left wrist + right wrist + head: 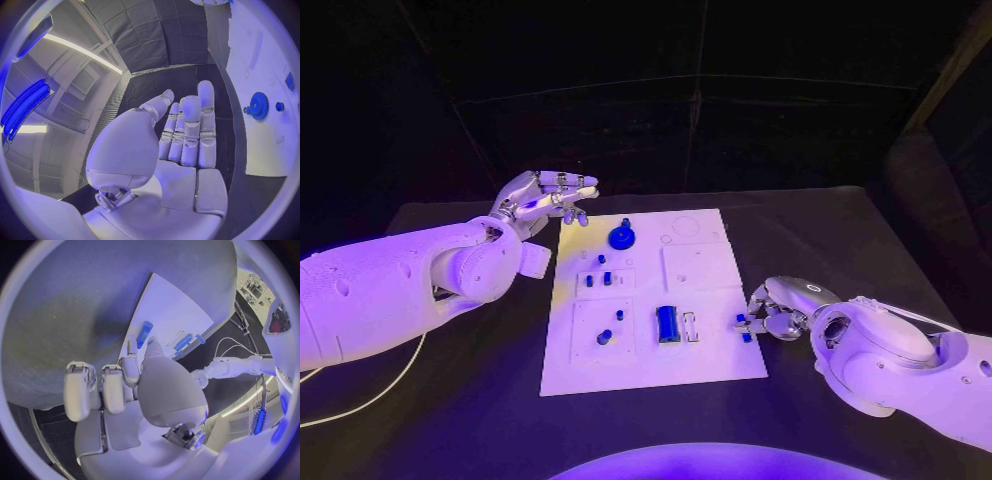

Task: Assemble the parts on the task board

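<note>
White task board (pixel 708 268) mid black desk (pixel 848 240), blue gear (pixel 622 238) near its far edge, left hand (pixel 548 197) just beside that corner, fingers (pixel 189 131) released and empty, right hand (pixel 773 312) at the board's right edge, apparently pinching a small blue part (pixel 741 322).

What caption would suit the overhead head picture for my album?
Two white robot arms flank a white task board dotted with small blue parts; left hand open, right hand at the board's edge.
</note>
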Robot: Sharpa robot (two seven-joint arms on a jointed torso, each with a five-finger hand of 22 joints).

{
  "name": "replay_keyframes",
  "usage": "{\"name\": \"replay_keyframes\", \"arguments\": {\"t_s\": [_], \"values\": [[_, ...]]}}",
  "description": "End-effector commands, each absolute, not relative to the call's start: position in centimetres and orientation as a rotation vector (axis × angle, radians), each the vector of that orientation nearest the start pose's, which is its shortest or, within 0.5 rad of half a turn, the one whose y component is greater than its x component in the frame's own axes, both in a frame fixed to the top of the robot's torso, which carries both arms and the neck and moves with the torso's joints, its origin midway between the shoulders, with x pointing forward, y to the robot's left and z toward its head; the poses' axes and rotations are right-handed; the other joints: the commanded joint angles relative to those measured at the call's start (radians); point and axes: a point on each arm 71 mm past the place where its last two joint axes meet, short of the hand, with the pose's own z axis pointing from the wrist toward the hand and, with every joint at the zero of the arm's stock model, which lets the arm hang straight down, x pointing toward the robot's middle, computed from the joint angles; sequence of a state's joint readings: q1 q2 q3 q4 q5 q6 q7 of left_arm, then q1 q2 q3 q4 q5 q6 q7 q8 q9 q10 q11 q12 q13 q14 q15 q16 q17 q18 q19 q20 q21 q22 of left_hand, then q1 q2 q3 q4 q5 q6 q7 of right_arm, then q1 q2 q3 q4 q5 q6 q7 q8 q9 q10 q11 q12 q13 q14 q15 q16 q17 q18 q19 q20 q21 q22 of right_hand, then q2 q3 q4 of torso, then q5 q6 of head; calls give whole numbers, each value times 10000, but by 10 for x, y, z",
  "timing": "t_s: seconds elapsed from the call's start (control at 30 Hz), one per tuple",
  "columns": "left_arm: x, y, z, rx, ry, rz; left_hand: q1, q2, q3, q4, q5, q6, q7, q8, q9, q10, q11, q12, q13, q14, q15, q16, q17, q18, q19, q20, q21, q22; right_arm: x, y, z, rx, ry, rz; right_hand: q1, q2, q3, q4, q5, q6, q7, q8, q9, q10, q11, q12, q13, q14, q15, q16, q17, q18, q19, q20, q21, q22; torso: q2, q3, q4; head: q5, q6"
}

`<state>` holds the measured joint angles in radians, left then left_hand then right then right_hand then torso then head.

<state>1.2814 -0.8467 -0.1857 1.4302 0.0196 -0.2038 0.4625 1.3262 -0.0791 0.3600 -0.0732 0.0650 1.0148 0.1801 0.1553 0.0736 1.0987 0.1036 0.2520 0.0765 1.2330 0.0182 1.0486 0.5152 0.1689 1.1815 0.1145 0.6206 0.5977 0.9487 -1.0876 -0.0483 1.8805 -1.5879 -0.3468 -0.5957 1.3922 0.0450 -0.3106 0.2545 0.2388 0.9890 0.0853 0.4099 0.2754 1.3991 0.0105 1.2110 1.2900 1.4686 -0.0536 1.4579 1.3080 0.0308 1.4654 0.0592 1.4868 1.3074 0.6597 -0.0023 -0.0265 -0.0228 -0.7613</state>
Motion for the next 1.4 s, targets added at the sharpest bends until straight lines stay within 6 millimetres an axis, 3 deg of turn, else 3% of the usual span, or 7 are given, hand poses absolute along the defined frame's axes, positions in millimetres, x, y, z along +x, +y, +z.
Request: {"name": "replay_keyframes", "arguments": {"t_s": [0.03, 0.57, 0.7, 0.83, 1.0, 1.2, 1.4], "values": [[500, 237, -190, -10508, 14498, -15514, -28, 83, -81, -1, 52, -76, -15, 29, -3, -49, 7, 36, -15, -74, -1, -11, -9, 141, 68, 26, -47, -9, 363, -236, -267, 530, 19873, 2819, 51, -39, -13, -78, 3, 80, -26, 25, 19, 74, -40, 50, 12, 639, -30, 25, 680, -6, 200, 6, -2, 1696, 8, -2, 4, -2, 9], [500, 237, -190, -10515, 14507, -15522, -28, 83, -81, -1, 52, -76, -15, 29, -3, -49, 7, 36, -15, -74, -1, -11, -9, 141, 68, 26, -47, -9, 362, -220, -272, -1684, 19746, 1828, 930, -103, 145, -734, 210, -108, -11, 57, 173, -83, -48, -164, -103, 610, -55, -50, 596, 26, 96, -40, -115, 1591, 13, -1, 12, 19, -22], [500, 238, -190, -10527, 14512, -15512, -15, 87, -87, -6, 52, -79, -15, 35, -2, -55, 6, 45, -16, -81, -2, -13, -22, 141, 71, 25, -53, -15, 362, -214, -272, -2246, 19637, 1608, 1447, 79, 419, -1036, 176, -197, 14, 2, 180, -182, -36, -278, -167, 603, -49, -67, 592, 46, 34, -35, -183, 1527, 4, -7, -3, 26, -37], [499, 239, -190, -10533, 14513, -15506, -4, 91, -86, -12, 53, -81, -16, 37, -2, -58, 5, 48, -16, -82, -2, -10, -21, 142, 72, 25, -55, -17, 361, -211, -272, -2273, 19534, 1624, 1773, 254, 730, -1187, 796, -156, 17, -47, 172, -219, -63, -296, -163, 609, -54, -57, 628, 40, 54, -42, -170, 1548, 2, -5, 17, 31, -25], [499, 239, -190, -10538, 14515, -15499, 11, 99, -83, -18, 56, -84, -16, 39, -2, -63, 5, 51, -17, -83, -4, -9, -22, 142, 74, 24, -58, -19, 360, -210, -270, -1590, 19520, 2127, 1749, 378, 1175, -994, 2399, -84, -49, -150, 140, -206, -109, -293, -146, 626, -97, -29, 692, 21, 120, -77, -113, 1614, -8, 0, 8, 47, -5], [499, 239, -190, -10533, 14533, -15529, 113, 145, -49, -70, 65, -94, -15, 51, -1, -82, 2, 72, -20, -95, -11, -3, -36, 145, 83, 15, -66, -28, 357, -208, -264, -760, 19306, 2979, 1780, 337, 1627, -892, 2552, -30, -74, -233, 123, -79, -130, -135, -28, 665, -124, 67, 851, -38, 292, -108, 60, 1800, -1, 8, 17, 52, 26], [499, 238, -190, -10526, 14538, -15550, 115, 146, -49, -71, 65, -94, -15, 52, -1, -83, 2, 73, -20, -95, -12, -3, -37, 145, 84, 15, -66, -28, 355, -207, -261, 205, 19146, 3574, 1657, -29, 2423, -697, 2499, 35, -50, -447, 72, -41, -95, -138, -13, 665, -110, 68, 865, -41, 302, -98, 70, 1817, 16, 0, 28, 95, 53]]}}
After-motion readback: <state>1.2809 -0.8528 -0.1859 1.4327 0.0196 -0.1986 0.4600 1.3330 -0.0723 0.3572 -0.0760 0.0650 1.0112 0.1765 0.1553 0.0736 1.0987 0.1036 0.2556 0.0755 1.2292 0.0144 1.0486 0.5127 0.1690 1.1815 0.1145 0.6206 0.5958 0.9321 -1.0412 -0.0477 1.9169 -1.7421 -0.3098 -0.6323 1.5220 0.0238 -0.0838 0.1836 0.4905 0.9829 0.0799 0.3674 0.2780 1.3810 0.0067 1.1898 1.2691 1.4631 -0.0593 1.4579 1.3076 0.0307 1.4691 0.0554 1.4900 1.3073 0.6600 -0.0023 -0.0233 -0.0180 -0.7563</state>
